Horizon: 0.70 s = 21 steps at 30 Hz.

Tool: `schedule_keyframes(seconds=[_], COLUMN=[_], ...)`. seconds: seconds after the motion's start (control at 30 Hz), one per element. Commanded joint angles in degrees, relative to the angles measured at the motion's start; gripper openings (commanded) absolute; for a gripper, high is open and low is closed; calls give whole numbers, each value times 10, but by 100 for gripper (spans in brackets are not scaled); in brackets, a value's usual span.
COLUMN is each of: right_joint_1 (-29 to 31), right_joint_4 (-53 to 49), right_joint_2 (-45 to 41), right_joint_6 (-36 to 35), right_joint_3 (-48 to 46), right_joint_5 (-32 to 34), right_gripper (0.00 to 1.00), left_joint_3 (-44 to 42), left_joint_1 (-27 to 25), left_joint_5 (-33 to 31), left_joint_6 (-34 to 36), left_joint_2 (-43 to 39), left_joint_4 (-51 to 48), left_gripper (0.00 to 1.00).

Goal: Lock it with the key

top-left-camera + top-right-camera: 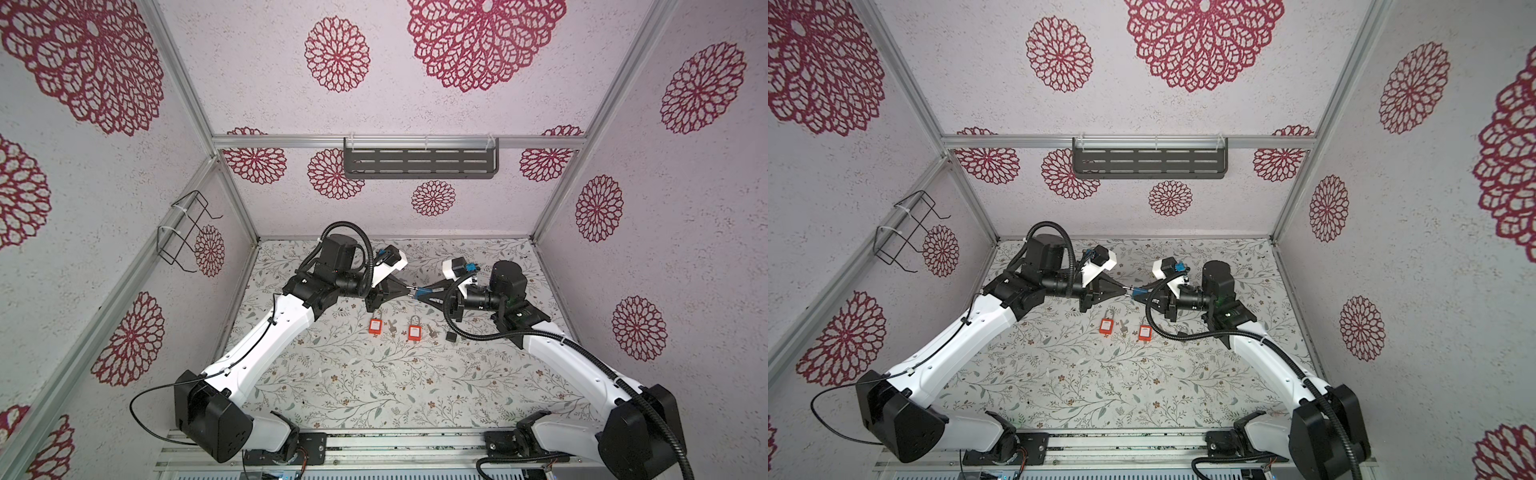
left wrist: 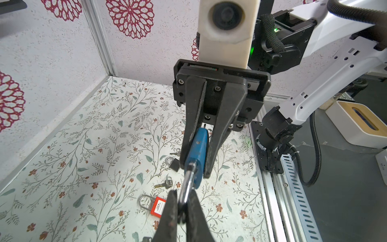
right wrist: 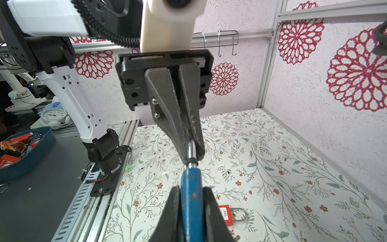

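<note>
Padlock (image 2: pixel 198 144) is sitting clamped in right gripper (image 3: pixel 191 199), left gripper (image 2: pixel 182 199) is pinching shackle (image 3: pixel 191 149), so pushing them straight together is probably working best.

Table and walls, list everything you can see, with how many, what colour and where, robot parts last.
blue padlock: one, blue, off the table, between both grippers
red padlocks: two, red, mid-table
black padlock: one, black, on the table, right of the red ones
keys: three, silver, on the table beside the red and black padlocks
table: one, floral
shelf: one, dark grey, back wall
wire rack: one, black, left wall
left gripper: one, black, shut on the blue padlock's shackle
right gripper: one, black, shut on its body
</note>
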Motion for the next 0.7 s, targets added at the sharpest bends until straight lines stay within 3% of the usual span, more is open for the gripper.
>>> schedule_keyframes(seconds=[0.0,0.43,0.67], right_joint_1=[35,38,34], right_joint_4=[128,234,109], right_joint_2=[20,69,44], right_joint_6=[21,113,35], right_joint_3=[45,72,75], right_joint_5=[1,-32,-26], right_gripper=[0,0,0], left_joint_3=[-18,-19,-13], left_joint_1=[-43,-64,-48], left_joint_5=[31,57,47], left_joint_6=[-4,-12,5], left_joint_2=[24,57,41], left_joint_4=[33,83,55], left_gripper=[0,0,0])
